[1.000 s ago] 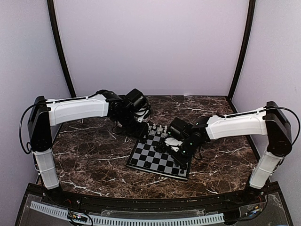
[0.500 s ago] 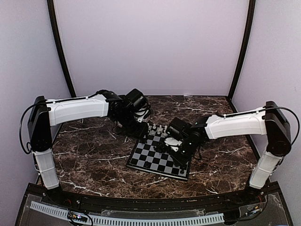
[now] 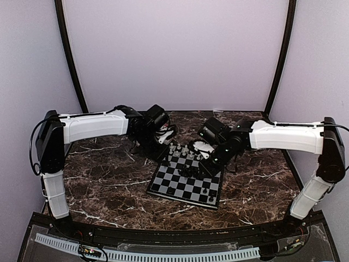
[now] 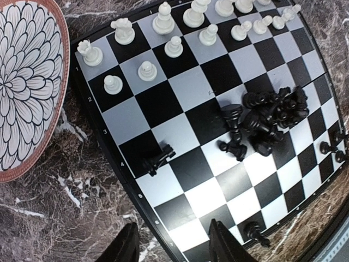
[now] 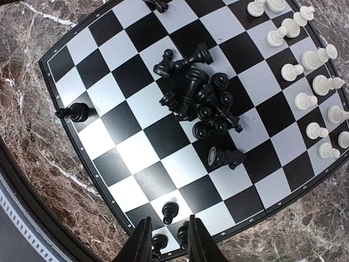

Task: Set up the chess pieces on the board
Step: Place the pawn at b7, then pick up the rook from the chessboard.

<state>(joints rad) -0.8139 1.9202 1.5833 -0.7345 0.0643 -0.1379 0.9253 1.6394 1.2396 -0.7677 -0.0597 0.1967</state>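
Observation:
The board (image 3: 173, 183) lies mid-table, also in the left wrist view (image 4: 191, 90) and the right wrist view (image 5: 136, 134). White chess pieces (image 4: 173, 47) stand in two rows along its far edge (image 5: 301, 100). A heap of black pieces (image 5: 199, 98) lies mid-board (image 4: 267, 115). One black piece (image 4: 158, 158) lies apart. A few black pieces (image 5: 170, 210) stand at the near edge. My left gripper (image 4: 174, 246) is open and empty above the board's left edge. My right gripper (image 5: 168, 244) is open and empty, held high over the middle of the board's right side.
A round plate (image 4: 27, 82) with a white petal pattern and brown rim sits on the marble table (image 3: 109, 180) just left of the board. Purple walls enclose the table on three sides. A ribbed rail (image 3: 163, 254) runs along the near edge.
My right arm has lifted and pulled back from the board's near right corner toward its far side. My left arm has hardly moved.

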